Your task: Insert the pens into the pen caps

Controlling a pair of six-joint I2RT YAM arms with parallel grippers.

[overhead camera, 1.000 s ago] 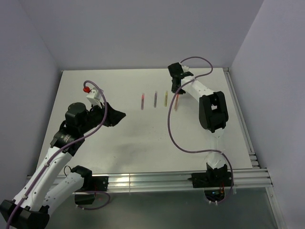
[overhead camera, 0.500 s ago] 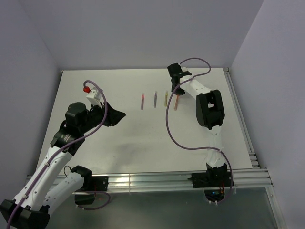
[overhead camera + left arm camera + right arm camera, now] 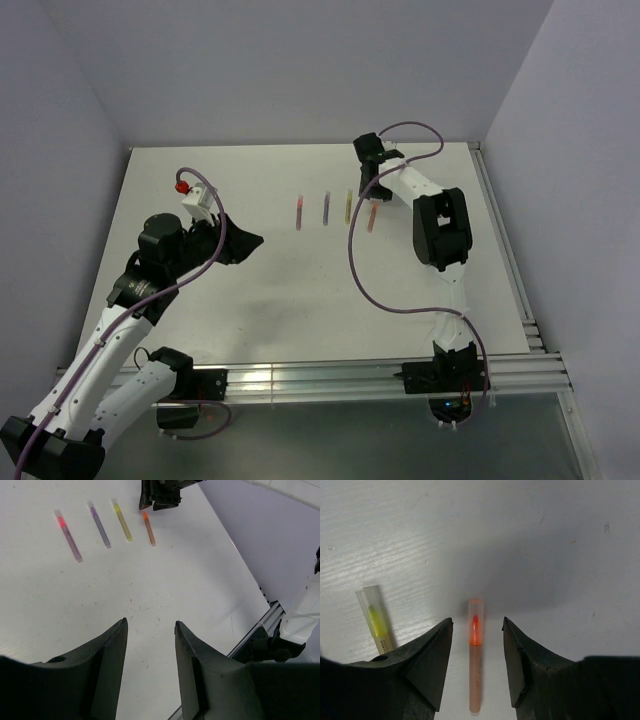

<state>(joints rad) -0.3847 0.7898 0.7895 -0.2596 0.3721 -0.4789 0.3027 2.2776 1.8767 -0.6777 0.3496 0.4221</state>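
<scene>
Four pens lie in a row on the white table: pink-red [image 3: 300, 211], dark purple [image 3: 326, 207], yellow [image 3: 348, 206] and orange-red [image 3: 371, 216]. In the right wrist view the orange-red pen [image 3: 475, 670] has a translucent cap [image 3: 476, 611] over its glowing tip. The yellow pen [image 3: 376, 622] beside it is capped too. My right gripper [image 3: 477, 621] is open and straddles the orange-red pen's capped end without touching it; in the top view it [image 3: 370, 190] is at the row's far right. My left gripper [image 3: 256, 239] is open and empty, well left of the row; its jaws [image 3: 150, 622] face all four pens. I see no loose caps.
White walls close in the table at the back and both sides. An aluminium rail [image 3: 350, 375] runs along the near edge, and another [image 3: 505, 255] along the right side. A purple cable [image 3: 356, 270] loops from the right arm over the table.
My right arm has swung slightly left over the orange-red pen. The left arm and the pens have not moved.
</scene>
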